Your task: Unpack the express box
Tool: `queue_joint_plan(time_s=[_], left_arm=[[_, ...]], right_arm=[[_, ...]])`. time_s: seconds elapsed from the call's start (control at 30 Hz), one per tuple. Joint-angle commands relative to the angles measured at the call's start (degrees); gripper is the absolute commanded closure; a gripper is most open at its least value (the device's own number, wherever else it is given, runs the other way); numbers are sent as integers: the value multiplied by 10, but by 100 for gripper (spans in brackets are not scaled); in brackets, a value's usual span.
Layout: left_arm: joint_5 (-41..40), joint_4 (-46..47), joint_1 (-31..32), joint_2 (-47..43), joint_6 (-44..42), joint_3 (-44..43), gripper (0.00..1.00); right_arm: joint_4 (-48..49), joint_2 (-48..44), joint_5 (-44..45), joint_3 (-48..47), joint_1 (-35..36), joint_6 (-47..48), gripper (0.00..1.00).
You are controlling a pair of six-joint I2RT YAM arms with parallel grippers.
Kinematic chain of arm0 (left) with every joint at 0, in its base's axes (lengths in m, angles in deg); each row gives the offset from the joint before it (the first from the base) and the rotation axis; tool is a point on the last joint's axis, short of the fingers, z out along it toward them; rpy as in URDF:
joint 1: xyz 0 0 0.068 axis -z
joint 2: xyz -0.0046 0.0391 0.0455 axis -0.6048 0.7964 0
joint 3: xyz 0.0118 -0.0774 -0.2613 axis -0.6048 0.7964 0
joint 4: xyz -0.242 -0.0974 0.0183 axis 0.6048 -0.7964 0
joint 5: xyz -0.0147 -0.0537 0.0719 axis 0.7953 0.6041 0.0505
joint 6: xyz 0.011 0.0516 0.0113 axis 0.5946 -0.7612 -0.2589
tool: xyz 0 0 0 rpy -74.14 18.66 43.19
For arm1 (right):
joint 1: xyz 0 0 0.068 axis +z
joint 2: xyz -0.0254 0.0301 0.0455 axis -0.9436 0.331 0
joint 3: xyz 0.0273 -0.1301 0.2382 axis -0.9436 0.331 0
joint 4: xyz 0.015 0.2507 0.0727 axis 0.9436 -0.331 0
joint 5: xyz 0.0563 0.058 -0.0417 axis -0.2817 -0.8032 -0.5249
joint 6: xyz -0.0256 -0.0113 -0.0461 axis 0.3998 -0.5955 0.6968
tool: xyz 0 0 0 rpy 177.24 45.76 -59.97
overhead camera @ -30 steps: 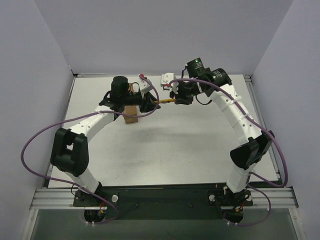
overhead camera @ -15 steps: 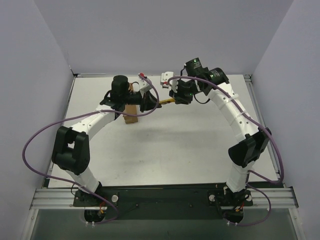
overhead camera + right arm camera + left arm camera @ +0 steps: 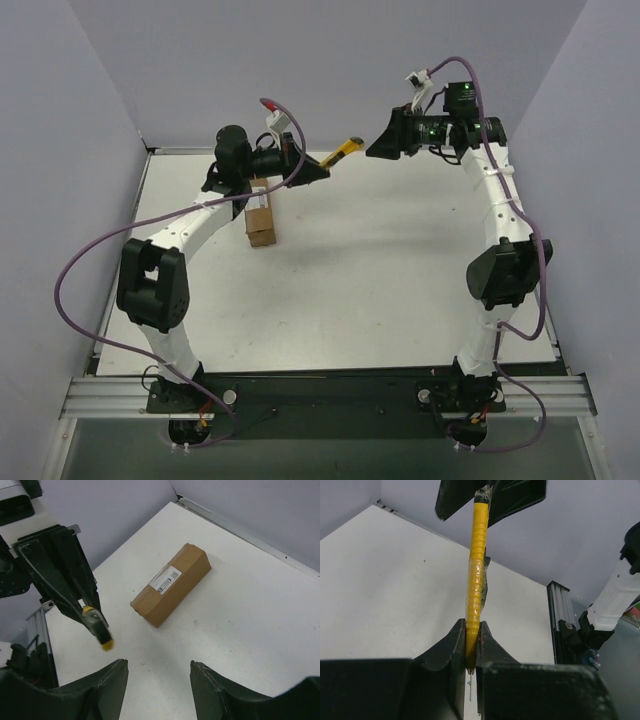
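Overhead, one express box (image 3: 261, 216) upper left, open table (image 3: 400, 290) lower right, left gripper (image 3: 471, 632) clamped on one utility knife (image 3: 478, 550), right gripper (image 3: 157, 666) jaws apart.

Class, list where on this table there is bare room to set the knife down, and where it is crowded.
Free: the wide middle and near part of the table, bordered by the express box, the right arm and the arm bases. Crowded: the far-left area, where the box lies by the left pincer gripping the utility knife.
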Motion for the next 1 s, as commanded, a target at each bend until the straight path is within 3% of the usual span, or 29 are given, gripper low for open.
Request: queue_joint_plan(time_s=[0.0, 0.07, 0.17, 0.2, 0.23, 0.27, 0.4, 0.53, 0.63, 0.73, 0.77, 0.97], left_arm=[[13, 37, 17, 12, 89, -83, 100], [23, 26, 19, 29, 92, -97, 100], [37, 27, 24, 49, 102, -112, 100], [38, 30, 26, 52, 108, -112, 100], [38, 40, 26, 60, 118, -114, 100], [36, 43, 24, 63, 132, -114, 100], [26, 52, 12, 77, 158, -120, 100], [23, 58, -2, 70, 172, -141, 100], [12, 35, -10, 53, 155, -153, 100], [-20, -25, -18, 39, 110, -166, 100], [-23, -21, -21, 37, 132, -158, 100], [59, 20, -15, 45, 146, -140, 100]], right_arm=[[191, -37, -141, 72, -14, -196, 46], [241, -49, -157, 109, -13, -229, 45], [399, -64, -182, 159, -12, -343, 44], [496, -64, -199, 186, -12, -382, 44], [536, -58, -206, 191, -10, -450, 44], [547, -57, -211, 190, -6, -447, 44], [500, -61, -220, 185, 3, -400, 41], [328, -80, -88, 174, -18, -263, 48], [292, -100, -28, 178, -31, -211, 52], [255, -108, -16, 159, -22, -152, 53], [237, -112, -22, 154, -17, -116, 53], [224, -114, -79, 156, 19, -103, 46]])
